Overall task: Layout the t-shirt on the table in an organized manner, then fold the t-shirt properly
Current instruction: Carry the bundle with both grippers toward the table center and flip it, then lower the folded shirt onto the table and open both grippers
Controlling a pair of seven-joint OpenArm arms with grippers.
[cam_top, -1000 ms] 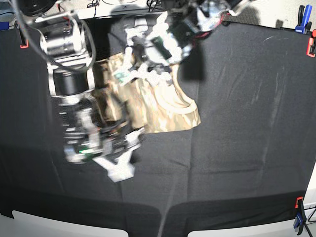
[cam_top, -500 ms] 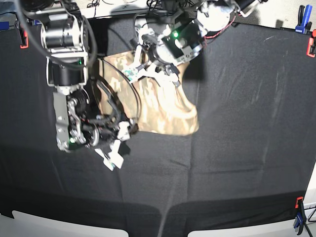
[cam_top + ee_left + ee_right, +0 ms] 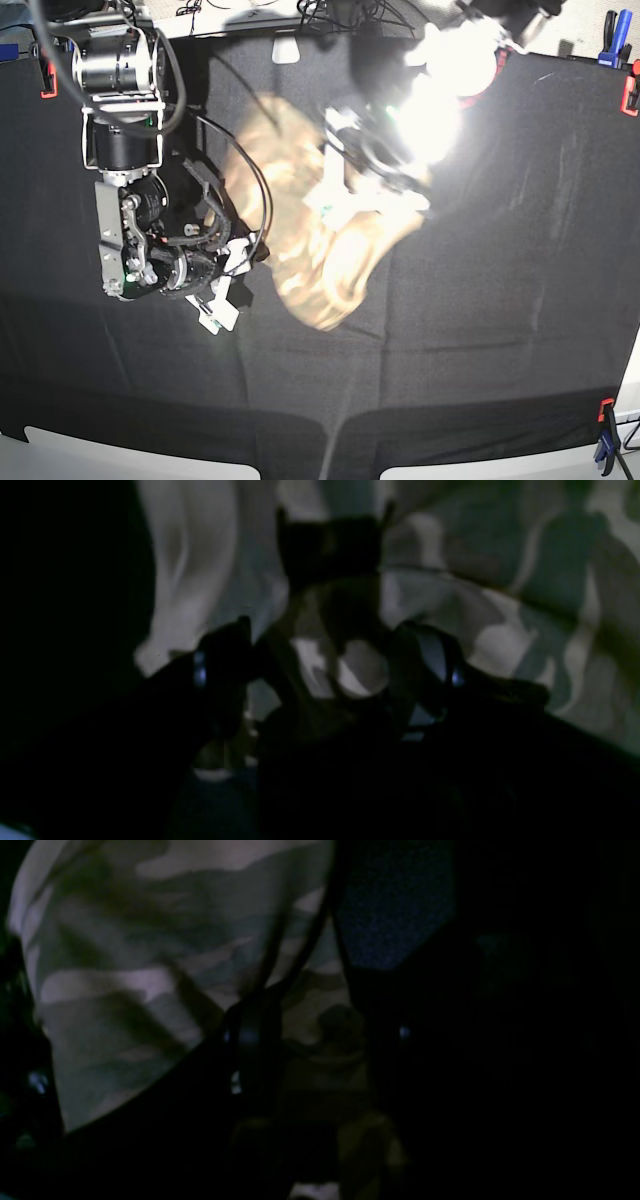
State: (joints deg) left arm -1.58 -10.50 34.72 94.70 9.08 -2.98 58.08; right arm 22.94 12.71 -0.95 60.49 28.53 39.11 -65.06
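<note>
In the base view, the t-shirt is seen as a blurred, bunched camouflage mass on the far half of the table, near the middle of its width. The left gripper is smeared by motion and overexposed at the shirt's upper edge; whether cloth is held there cannot be told from this view. The right gripper is placed just beside the shirt's left edge, its pale fingertips set apart over the black cloth. A red clamp is fixed at the table's far left edge, and a blue clamp at its far right corner.

In the left wrist view, the picture is dark and soft. The left gripper is shown with its jaws spread wide, and camouflage fabric of the t-shirt is seen between and beyond them. A grip on the fabric cannot be told.

In the right wrist view, the scene is very dark. The t-shirt fills the upper left, crossed by a black cable. The right gripper is seen with its jaws parted, folded fabric lying between them; whether it is pinched cannot be told.
</note>
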